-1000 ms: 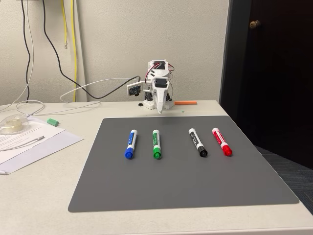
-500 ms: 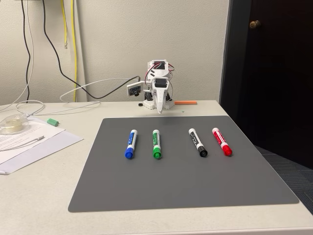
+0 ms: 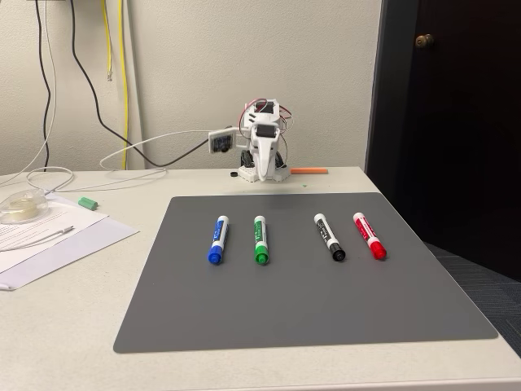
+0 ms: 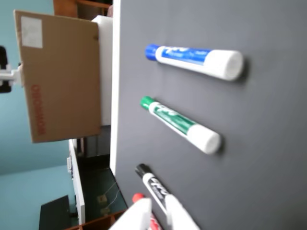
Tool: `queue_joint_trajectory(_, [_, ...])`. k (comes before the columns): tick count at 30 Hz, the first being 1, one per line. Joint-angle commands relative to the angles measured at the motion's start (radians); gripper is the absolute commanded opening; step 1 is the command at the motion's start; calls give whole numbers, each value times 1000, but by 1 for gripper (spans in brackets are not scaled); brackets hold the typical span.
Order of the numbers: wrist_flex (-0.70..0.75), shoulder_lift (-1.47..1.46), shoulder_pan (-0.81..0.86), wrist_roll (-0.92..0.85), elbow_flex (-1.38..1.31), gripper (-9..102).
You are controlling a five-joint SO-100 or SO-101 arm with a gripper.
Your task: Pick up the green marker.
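The green marker (image 3: 260,239) has a white barrel and a green cap, and lies on the grey mat (image 3: 301,285) between a blue marker (image 3: 217,239) and a black marker (image 3: 330,237). In the wrist view, which lies on its side, the green marker (image 4: 178,124) sits mid-frame. My gripper (image 3: 261,174) hangs tip-down at the back of the table, well behind the markers. Its white fingers (image 4: 136,215) enter at the bottom of the wrist view, close together with nothing held.
A red marker (image 3: 369,235) lies rightmost on the mat. Papers (image 3: 49,236), a tape roll (image 3: 18,205) and a small green block (image 3: 88,202) are at the left. An orange stick (image 3: 309,171) lies beside the arm's base. A cardboard box (image 4: 57,76) stands beyond the mat.
The arm has tilted up from its rest pose. The gripper tip has risen a little off the table and the wrist camera has swung slightly left. The markers have not moved.
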Motion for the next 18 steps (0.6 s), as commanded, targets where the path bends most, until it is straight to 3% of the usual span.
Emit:
queue_joint_trajectory(1, [-138, -181, -11, -55, -78, 4])
queue_joint_trajectory(6, [-123, -778, 18, -95, -546, 4])
queue_joint_trajectory(12, [-325, -1000, 3, -393, -646, 3])
queue_joint_trajectory(18, [-222, -1227, -6, -664, -870, 0])
